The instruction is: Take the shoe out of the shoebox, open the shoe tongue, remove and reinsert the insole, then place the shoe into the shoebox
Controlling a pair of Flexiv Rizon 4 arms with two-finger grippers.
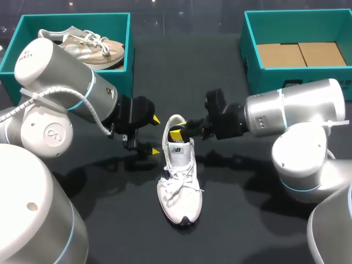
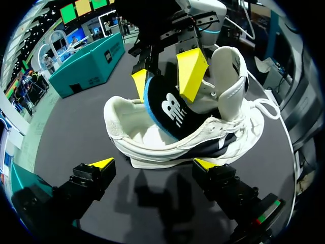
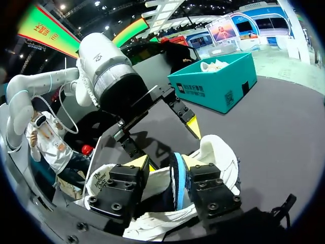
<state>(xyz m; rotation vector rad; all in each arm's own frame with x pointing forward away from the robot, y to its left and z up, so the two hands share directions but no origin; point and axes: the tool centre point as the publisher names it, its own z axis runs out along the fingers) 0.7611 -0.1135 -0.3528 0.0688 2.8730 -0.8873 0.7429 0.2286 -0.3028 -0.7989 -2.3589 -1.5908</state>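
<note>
White mesh and leather: the shoe [image 1: 179, 181] lies out on the dark table [image 1: 253, 220] in the head view, toe toward the robot, between the two teal boxes. The left shoebox [image 1: 118, 52] holds a second, beige shoe [image 1: 88, 47]; the right shoebox [image 1: 250, 60] shows only its cardboard floor. The right gripper [image 1: 178, 129] reaches into the shoe's opening, while the left gripper [image 1: 156, 135] sits just beside the heel, fingers spread and holding nothing.

From the left wrist, the tongue [image 2: 228, 71] stands pulled up and the black, blue-edged insole [image 2: 170, 114] tilts half out of the shoe, its heel end pinched between the right gripper's yellow tips. The left gripper's own tips are wide apart, short of the sole.

From the right wrist, the insole's edge runs between that gripper's two fingers, clamped from both sides.

So the insole step is in hand; whether it is on its way out or back in I cannot tell. The next move calls for keeping the shoe from sliding or tipping, which the free left gripper looks placed to do.
</note>
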